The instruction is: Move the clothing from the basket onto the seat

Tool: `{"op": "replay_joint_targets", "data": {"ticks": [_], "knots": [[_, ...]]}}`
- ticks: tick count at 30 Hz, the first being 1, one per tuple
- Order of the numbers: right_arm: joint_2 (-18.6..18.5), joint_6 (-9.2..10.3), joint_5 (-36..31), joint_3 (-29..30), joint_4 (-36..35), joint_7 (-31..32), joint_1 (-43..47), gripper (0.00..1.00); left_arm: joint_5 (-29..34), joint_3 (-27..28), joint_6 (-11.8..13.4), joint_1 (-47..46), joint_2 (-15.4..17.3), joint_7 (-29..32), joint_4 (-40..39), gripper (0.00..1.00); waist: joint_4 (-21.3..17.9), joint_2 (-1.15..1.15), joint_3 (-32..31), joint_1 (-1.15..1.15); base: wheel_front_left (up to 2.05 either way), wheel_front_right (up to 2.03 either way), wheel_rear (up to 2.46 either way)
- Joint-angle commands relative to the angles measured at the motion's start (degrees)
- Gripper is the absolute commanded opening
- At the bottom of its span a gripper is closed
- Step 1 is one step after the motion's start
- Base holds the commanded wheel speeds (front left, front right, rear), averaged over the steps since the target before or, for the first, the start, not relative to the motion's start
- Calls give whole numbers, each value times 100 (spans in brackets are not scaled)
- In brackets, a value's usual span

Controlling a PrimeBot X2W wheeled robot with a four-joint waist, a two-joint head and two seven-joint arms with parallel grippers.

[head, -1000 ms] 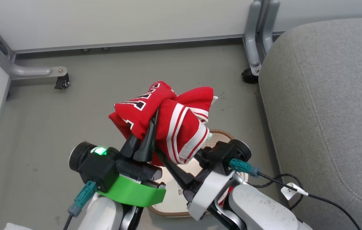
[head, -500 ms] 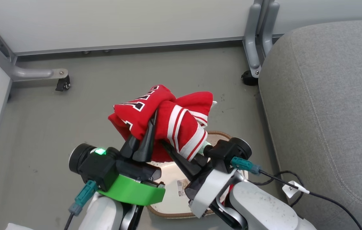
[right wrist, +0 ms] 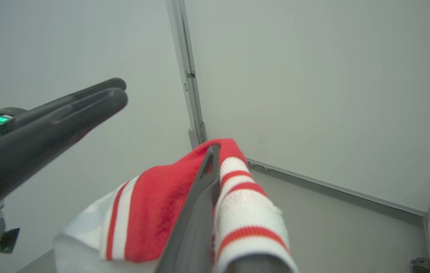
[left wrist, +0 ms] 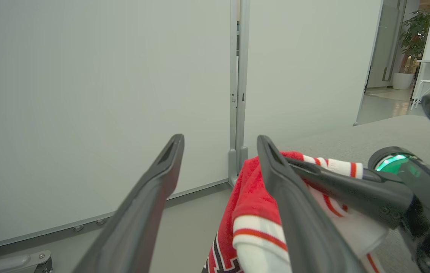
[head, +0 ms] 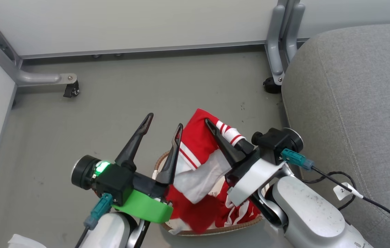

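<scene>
Head: my left gripper [head: 165, 123] gapes empty; my right gripper [head: 209, 122] pinches the red, white-striped matte clothing [head: 198, 144], trailing into the brown-rimmed plastic basket [head: 222, 230] beside the large grey fabric seat [head: 353, 103]. Left wrist: fingers [left wrist: 154, 189] apart. Right wrist: fingers clamping fabric.

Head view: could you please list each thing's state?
Cream perforated plastic basket: on floor, partly filled.
Red white-striped fabric clothing: pinched at one end, rest hanging into basket.
Left gripper: open, holding nothing.
Right gripper: shut on clothing.
Grey upholstered seat: no clothing on it.
</scene>
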State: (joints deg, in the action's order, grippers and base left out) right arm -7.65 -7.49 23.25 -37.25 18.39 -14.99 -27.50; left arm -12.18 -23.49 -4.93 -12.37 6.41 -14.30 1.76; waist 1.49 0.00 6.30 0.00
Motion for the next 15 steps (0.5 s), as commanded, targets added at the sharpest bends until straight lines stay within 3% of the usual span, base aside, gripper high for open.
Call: {"op": "replay_joint_targets", "data": {"ticks": [1,15], "knots": [[-4,0,-50,94,34,-28,84,0,84,-72,-35,46,82,57,9,100,1,0,-14,0,0,0,0],[-35,0,-197,616,350,-28,419,0,218,-999,-199,398,378,513,87,100,-41,0,-94,0,0,0,0]]}}
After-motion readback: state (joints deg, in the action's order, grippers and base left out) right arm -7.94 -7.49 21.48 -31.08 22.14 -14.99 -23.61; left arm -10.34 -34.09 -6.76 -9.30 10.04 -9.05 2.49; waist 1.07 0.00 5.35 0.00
